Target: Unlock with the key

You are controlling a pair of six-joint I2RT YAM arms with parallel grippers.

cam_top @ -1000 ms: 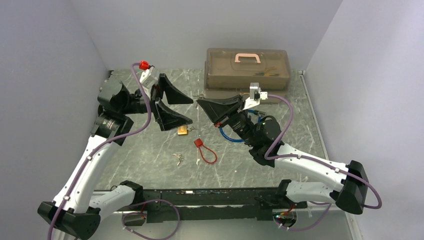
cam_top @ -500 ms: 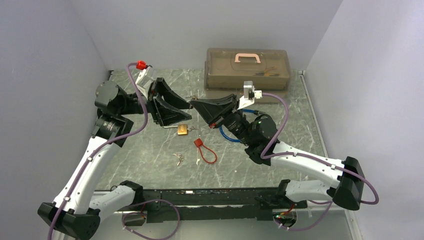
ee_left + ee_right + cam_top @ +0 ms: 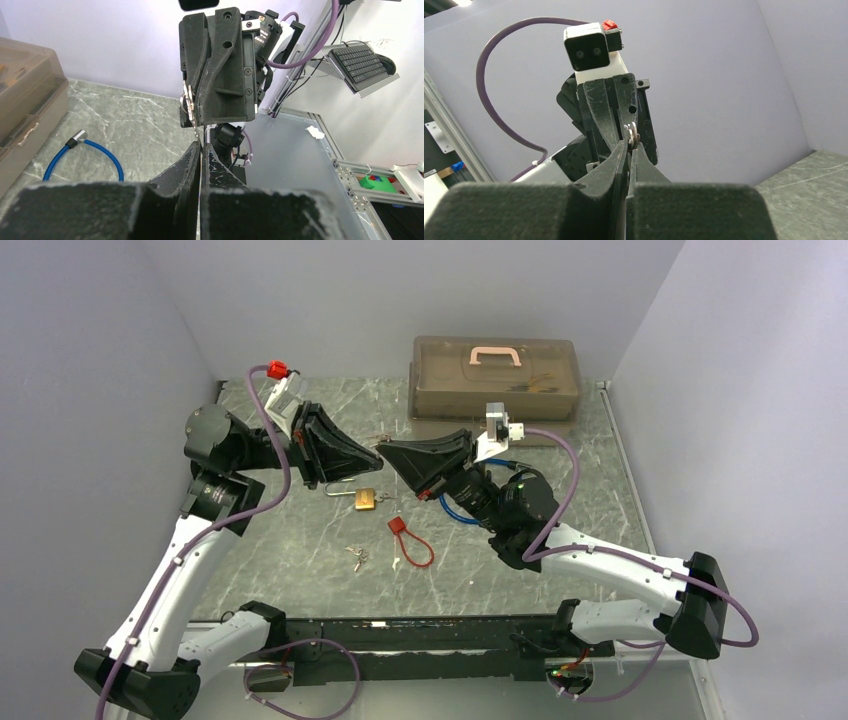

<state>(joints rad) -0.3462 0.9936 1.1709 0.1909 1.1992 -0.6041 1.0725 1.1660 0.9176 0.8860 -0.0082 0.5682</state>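
You are looking at both arms meeting tip to tip above the surface [image 3: 300, 540], in front of the case. The right gripper [image 3: 629, 146] is pinching the key [image 3: 188, 102] by its ring, its jaws pressed almost flat together. The left gripper [image 3: 200, 148] is facing it head-on. Its jaws are drawn in to a thin slit, and the key's blade is running down into their tips, so both are holding the same key in the air.

The brass padlock [image 3: 366, 501] is lying on the surface just below the two grippers, with a key sticking in its keyhole end. A red cable lock [image 3: 412, 543] is lying near it toward the arm bases, and a small bunch of spare keys [image 3: 358, 558] is sitting beside that. A blue cable [image 3: 95, 155] is curling on the surface under the right arm.

The translucent brown case [image 3: 495, 380] is standing at the far edge with its lid down and its pink handle on top. Through the lid you are getting only dim yellowish shapes — what they are cannot be told.
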